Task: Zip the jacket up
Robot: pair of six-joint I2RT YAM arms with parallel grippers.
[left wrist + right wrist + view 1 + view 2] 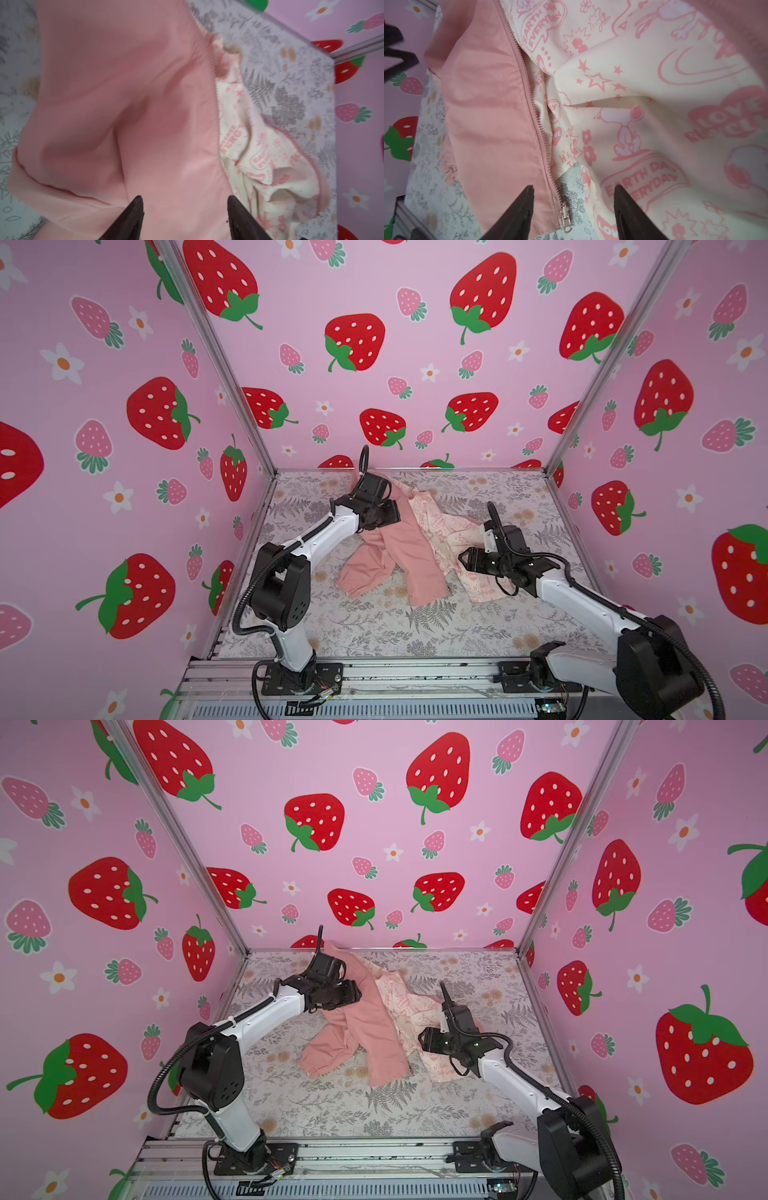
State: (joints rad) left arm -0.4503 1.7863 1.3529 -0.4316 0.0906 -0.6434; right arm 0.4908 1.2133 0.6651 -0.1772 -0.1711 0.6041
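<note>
1. Right wrist view: the cream lining (pixel 633 93) reads "EARTH DAY EVERYDAY" and "LOVE" among pink cartoon dogs, stars and hearts.
2. The salmon-pink jacket (pixel 399 547) lies unzipped and rumpled mid-surface (pixel 374 626), with the silver zipper pull (pixel 564 218) at one end of its teeth.
3. Jaws are part open, holding nothing: left gripper (pixel 185 199) over the pink shell, right gripper (pixel 574 188) over the zipper pull.

Pink print on the cream lining (pixel 623 89) of the jacket (pixel 483 116) read "EARTH DAY EVERYDAY" at upper left and lower centre of the right wrist view, and "LOVE" inside a heart at right.
</note>
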